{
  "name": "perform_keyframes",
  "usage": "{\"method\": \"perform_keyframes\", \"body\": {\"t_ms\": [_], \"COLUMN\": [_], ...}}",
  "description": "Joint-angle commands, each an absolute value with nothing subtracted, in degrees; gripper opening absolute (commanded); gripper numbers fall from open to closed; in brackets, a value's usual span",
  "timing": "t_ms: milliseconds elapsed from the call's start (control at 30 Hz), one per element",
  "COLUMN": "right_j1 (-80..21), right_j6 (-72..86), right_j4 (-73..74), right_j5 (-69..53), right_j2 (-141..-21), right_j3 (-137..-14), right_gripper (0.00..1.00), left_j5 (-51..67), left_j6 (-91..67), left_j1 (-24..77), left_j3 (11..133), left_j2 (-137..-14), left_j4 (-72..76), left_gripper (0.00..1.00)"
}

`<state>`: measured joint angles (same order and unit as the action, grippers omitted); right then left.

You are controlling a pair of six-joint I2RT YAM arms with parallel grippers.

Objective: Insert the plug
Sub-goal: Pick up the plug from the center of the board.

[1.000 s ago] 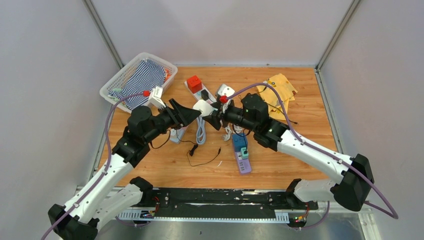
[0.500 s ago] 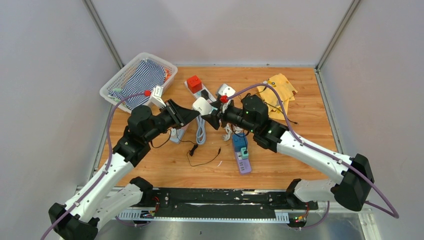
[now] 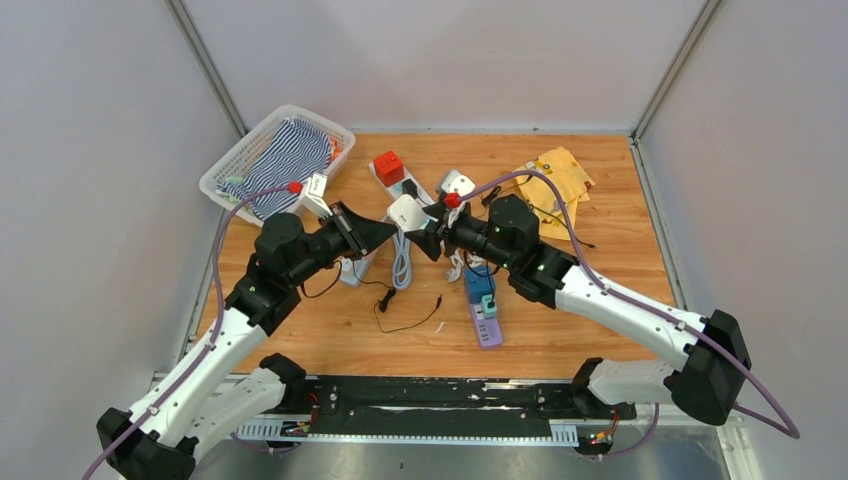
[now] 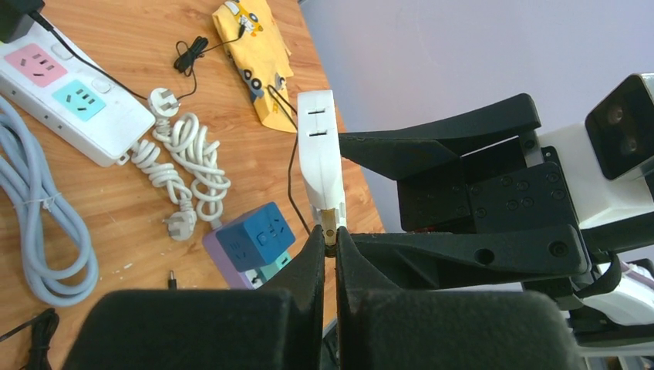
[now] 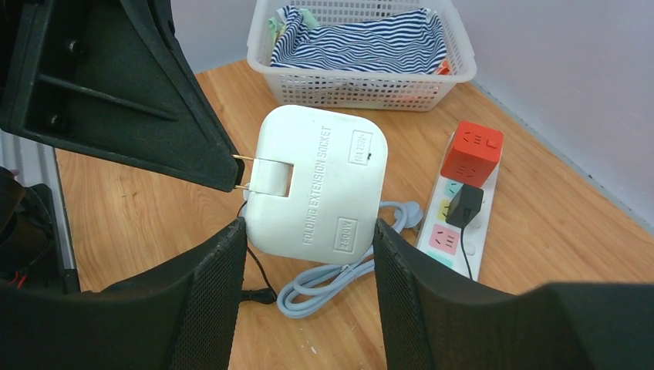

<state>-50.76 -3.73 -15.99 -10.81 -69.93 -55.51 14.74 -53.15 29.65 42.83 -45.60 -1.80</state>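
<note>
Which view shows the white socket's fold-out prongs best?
Right wrist: both prongs run from the socket to the left gripper. Left wrist shows them edge-on, pinched between shut fingers. Top external is too distant to show them.

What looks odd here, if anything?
The white folding socket hangs in mid-air, clamped by the right gripper while the left gripper pinches its metal prongs. Prongs normally go into an outlet, not between fingers.

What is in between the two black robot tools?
A white folding extension socket sits there. The right tool holds its sides, and the left tool is shut on its metal prongs. The right wrist view shows it best.
</note>
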Motion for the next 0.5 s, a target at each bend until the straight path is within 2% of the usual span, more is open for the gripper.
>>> {"method": "perform_keyframes", "body": {"t_ms": [0,67,133,367,400,467], "right_j1": [-51.5,-51.5,-51.5,-50.9,-50.7,-49.6], "right_j6": [-2.1,-2.0,-1.6,-1.7,-1.4,-0.6], "right_j4": [-18.5,-18.2,-17.3,-8.1,-7.5,-7.1], "right_j5": [-10.6,-10.7,-10.9,-14.7,-15.3,-17.9], "right_j2": [-68.0,-67.7,-67.5,-64.7,-63.8,-61.4], "right_j3": [-53.9,-53.9,-54.3,-56.3,-56.1,-55.6], "right_gripper": [0.36,0.38,0.44,0.96,0.99,1.00], "left_j5": [13.7,14.3,15.1,19.7,20.8,22.8], "left_j6": [-49.6,-48.6,-47.0,-38.5,-37.4,-35.5], "left_j1": [29.4,29.4,29.4,29.2,29.2,29.2], "left_j3": [41.9,42.0,42.3,42.9,43.3,43.9], "left_j2": [-44.3,-44.2,-44.3,-44.0,-44.1,-44.3], "left_j4": [-0.4,-0.4,-0.4,-0.9,-1.4,-2.1], "left_gripper": [0.00,0.00,0.00,0.00,0.00,0.00]}}
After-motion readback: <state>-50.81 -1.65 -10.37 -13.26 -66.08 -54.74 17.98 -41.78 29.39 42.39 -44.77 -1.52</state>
